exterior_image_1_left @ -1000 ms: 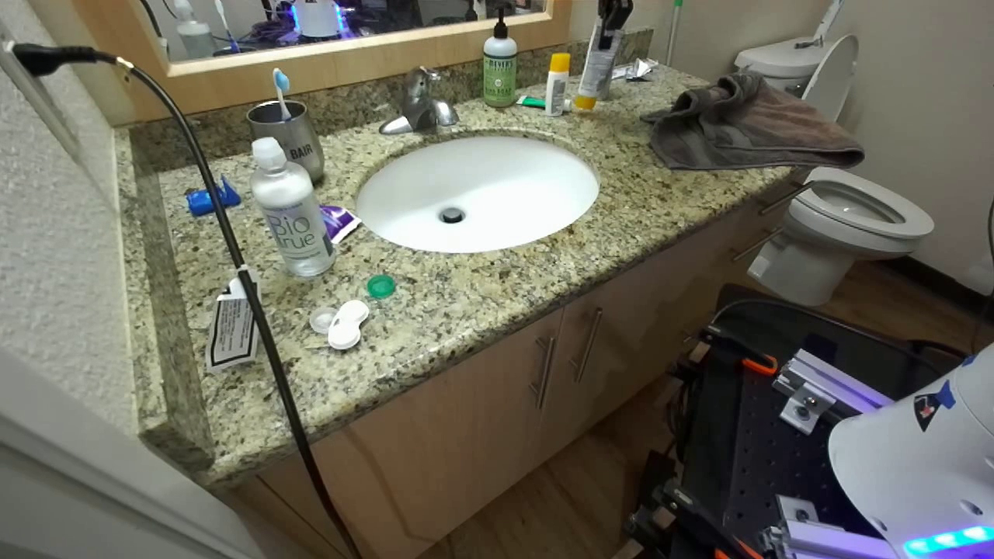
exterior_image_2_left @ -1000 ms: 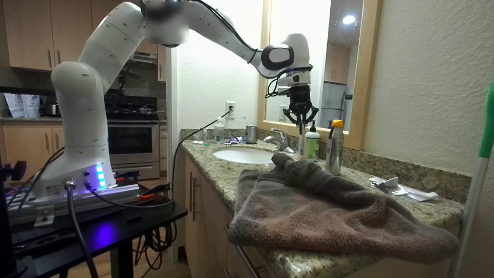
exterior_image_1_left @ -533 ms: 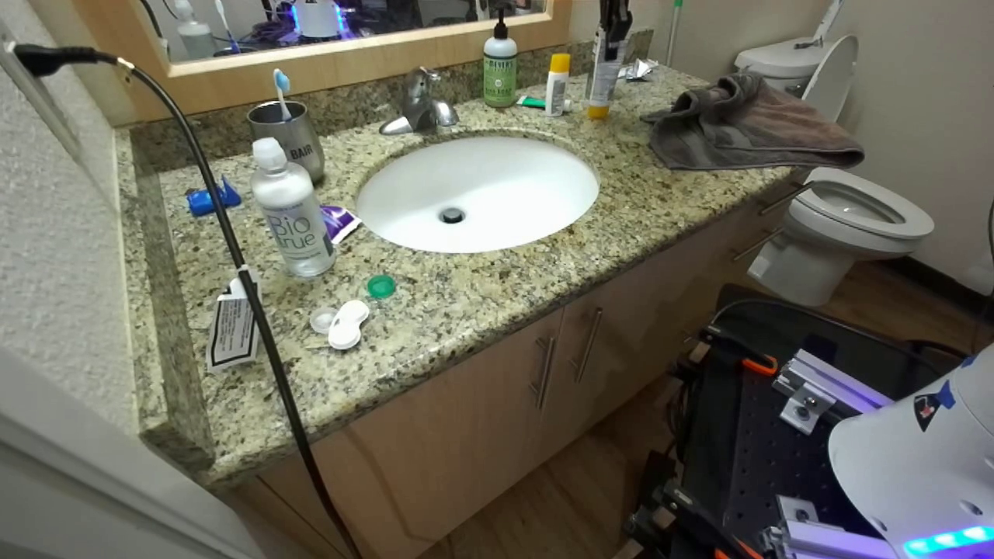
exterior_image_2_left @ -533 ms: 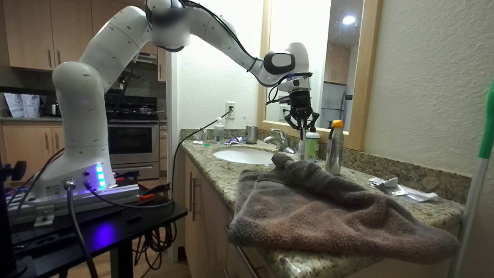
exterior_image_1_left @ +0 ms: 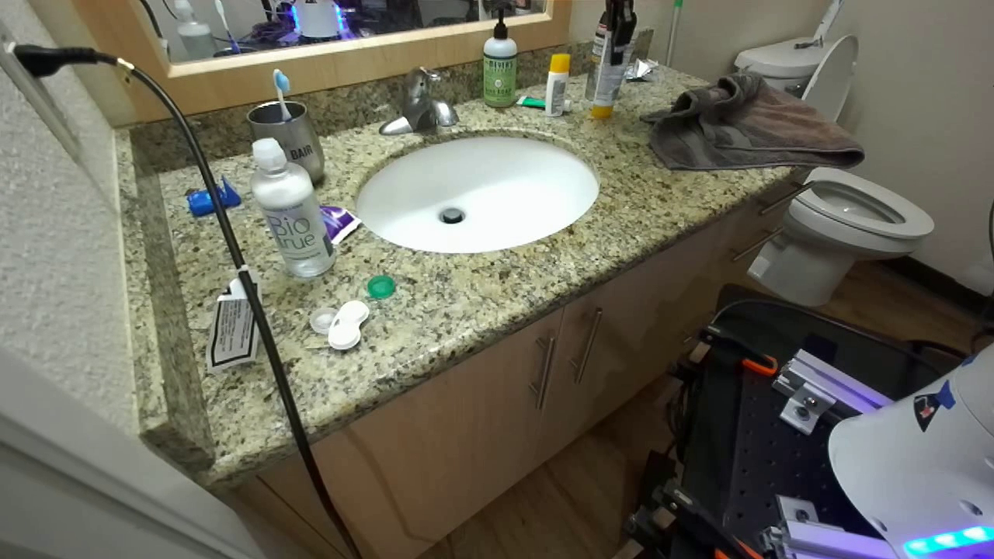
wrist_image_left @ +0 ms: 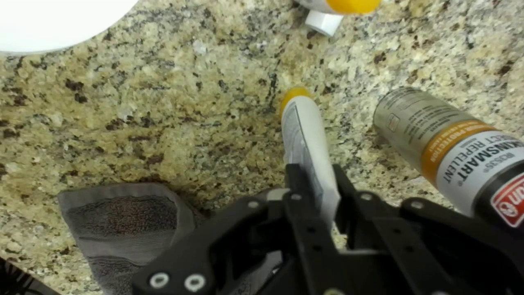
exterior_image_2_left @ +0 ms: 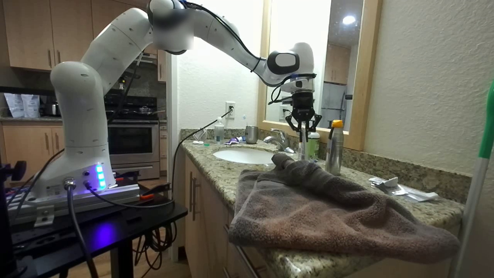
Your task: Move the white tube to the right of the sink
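Note:
The white tube (wrist_image_left: 313, 135) has a yellow cap at its lower end and a printed grey side. My gripper (wrist_image_left: 314, 170) is shut on its upper part, with a finger against each side. The tube hangs cap down, close above or on the counter; I cannot tell which. It also shows in both exterior views (exterior_image_1_left: 609, 84) (exterior_image_2_left: 303, 150), beyond the sink's far end, with the gripper (exterior_image_2_left: 303, 136) over it. The sink (exterior_image_1_left: 528, 182) is a white oval basin with a dark drain. Part of its rim shows in the wrist view (wrist_image_left: 49, 24).
A repellent can (wrist_image_left: 450, 151) stands close beside the tube. A small white bottle with yellow cap (exterior_image_1_left: 556, 89), a green soap bottle (exterior_image_1_left: 499, 70) and the faucet (exterior_image_1_left: 419, 105) line the back. A grey-brown towel (exterior_image_2_left: 328, 216) covers the counter's front end.
My gripper has lowered slightly and carried the tube a little away from the sink and the small white bottle. The tube now stands more upright.

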{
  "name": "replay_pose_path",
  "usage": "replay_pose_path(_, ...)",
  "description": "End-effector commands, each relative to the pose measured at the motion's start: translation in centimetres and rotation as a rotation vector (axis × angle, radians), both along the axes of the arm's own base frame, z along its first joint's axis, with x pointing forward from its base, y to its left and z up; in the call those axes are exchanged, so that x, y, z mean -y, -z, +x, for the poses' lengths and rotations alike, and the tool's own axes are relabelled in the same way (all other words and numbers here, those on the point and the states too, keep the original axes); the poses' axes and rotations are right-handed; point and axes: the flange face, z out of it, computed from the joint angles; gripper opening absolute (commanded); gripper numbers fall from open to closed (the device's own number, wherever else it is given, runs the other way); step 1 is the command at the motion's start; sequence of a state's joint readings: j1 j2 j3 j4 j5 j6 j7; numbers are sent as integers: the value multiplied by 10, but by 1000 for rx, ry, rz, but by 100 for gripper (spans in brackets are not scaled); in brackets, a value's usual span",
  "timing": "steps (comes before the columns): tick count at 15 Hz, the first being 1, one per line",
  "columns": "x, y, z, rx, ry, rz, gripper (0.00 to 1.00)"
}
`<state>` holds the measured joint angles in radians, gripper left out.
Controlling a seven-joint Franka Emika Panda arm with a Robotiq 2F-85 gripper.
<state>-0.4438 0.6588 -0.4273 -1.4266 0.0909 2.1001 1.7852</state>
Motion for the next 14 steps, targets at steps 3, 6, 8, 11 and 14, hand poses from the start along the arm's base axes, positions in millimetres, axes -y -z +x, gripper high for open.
replay_pose_path(3,7,14,2,33,45,56,66)
replay_pose_path(6,6,-20,6,85,37,-2,86)
replay_pose_path(8,3,-49,6,132,23,-48,98)
replay_pose_path(11,-4,-108,1,220,-1,-142,100)
replay_pose_path(14,-21,-175,-16,341,-60,-225,100)
